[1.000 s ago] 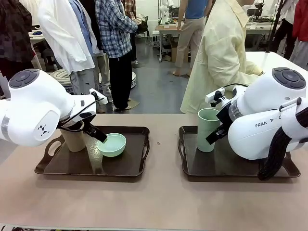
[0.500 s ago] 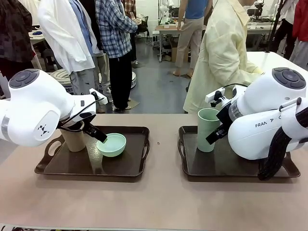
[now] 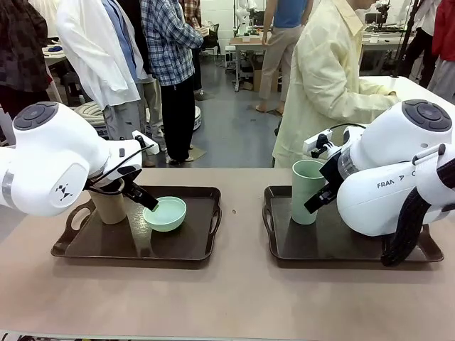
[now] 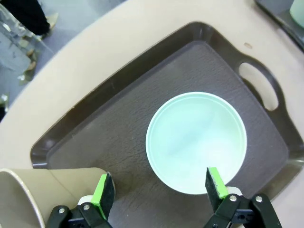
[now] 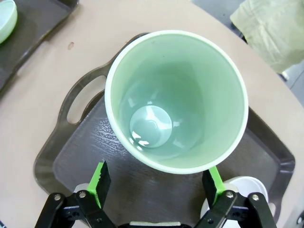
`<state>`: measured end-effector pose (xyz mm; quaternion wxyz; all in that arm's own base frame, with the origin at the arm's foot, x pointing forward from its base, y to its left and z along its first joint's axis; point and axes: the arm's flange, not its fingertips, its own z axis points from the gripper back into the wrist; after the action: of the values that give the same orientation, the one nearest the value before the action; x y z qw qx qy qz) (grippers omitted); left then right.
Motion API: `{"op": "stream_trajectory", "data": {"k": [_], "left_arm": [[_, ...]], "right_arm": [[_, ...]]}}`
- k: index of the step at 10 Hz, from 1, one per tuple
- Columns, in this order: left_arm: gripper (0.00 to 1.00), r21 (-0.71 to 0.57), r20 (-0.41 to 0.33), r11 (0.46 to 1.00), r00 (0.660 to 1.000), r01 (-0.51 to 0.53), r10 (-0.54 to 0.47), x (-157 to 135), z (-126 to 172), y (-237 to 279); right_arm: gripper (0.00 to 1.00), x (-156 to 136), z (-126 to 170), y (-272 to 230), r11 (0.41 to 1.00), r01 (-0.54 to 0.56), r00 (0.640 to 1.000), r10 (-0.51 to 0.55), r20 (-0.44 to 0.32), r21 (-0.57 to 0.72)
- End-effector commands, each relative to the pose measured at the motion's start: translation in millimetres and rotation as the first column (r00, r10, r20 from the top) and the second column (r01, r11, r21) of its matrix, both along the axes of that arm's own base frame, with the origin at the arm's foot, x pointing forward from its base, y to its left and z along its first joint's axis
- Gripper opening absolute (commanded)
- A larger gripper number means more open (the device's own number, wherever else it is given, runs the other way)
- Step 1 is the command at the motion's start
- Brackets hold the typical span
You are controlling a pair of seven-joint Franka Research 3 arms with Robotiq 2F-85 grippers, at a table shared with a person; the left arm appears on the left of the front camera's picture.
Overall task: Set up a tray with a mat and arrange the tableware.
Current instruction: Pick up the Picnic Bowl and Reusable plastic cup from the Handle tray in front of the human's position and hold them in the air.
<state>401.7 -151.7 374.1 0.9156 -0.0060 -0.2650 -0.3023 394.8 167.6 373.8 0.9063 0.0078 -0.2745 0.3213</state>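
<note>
Left gripper [image 4: 159, 190], jaws spread, is hanging over the mint green bowl [image 4: 195, 142], with the tan tumbler [image 4: 42, 194] standing just left of it; an off-centre descent risks toppling that tumbler. Right gripper [image 5: 156, 185], likewise spread, is hanging beside the pale green tumbler [image 5: 175, 99], well right of the bowl. A whitish bowl [image 5: 244, 184] is showing only partly behind one finger.

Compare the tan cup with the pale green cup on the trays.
Colour: the tan cup is beige-brown, while the green cup is pale mint.
Place: the tan cup stands on the left tray beside a mint bowl, while the green cup stands on the right tray.
Shared: both cups are tall, upright and set on dark trays.
</note>
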Motion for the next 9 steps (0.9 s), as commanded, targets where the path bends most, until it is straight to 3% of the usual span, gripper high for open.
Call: {"op": "stream_trajectory", "data": {"k": [1, 3, 4, 6, 7, 9], "left_arm": [[1.0, 0.07, -0.04, 0.998, 0.999, 0.009, -0.006, -36.8, 20.3, -2.9], [1.0, 0.119, -0.089, 0.991, 0.993, -0.064, 0.075, -68.6, 48.4, -9.0], [1.0, 0.134, -0.142, 0.976, 0.971, -0.174, 0.193, -80.1, 68.7, -13.0], [1.0, 0.078, -0.253, 0.983, 0.951, -0.165, 0.18, -100.4, 102.5, -7.2], [1.0, 0.031, -0.295, 0.969, 0.924, -0.244, 0.242, -102.0, 113.3, 1.1], [1.0, -0.096, -0.343, 0.94, 0.898, -0.327, 0.277, -79.3, 121.3, 29.3]], "right_arm": [[1.0, -31.7, 13.2, 4.6, 0.994, 0.104, 0.994, -0.105, -0.023, -0.035], [1.0, -74.1, 38.5, -7.9, 0.977, 0.209, 0.974, -0.211, -0.077, -0.039], [1.0, -93.6, 53.3, -16.0, 0.953, 0.297, 0.951, -0.301, -0.073, -0.061], [1.0, -136.5, 74.0, -22.4, 0.921, 0.386, 0.911, -0.389, -0.137, -0.052], [1.0, -153.0, 76.7, -28.4, 0.907, 0.412, 0.886, -0.42, -0.195, -0.082], [1.0, -146.4, 78.9, -58.2, 0.904, 0.427, 0.866, -0.414, -0.28, -0.016]]}}
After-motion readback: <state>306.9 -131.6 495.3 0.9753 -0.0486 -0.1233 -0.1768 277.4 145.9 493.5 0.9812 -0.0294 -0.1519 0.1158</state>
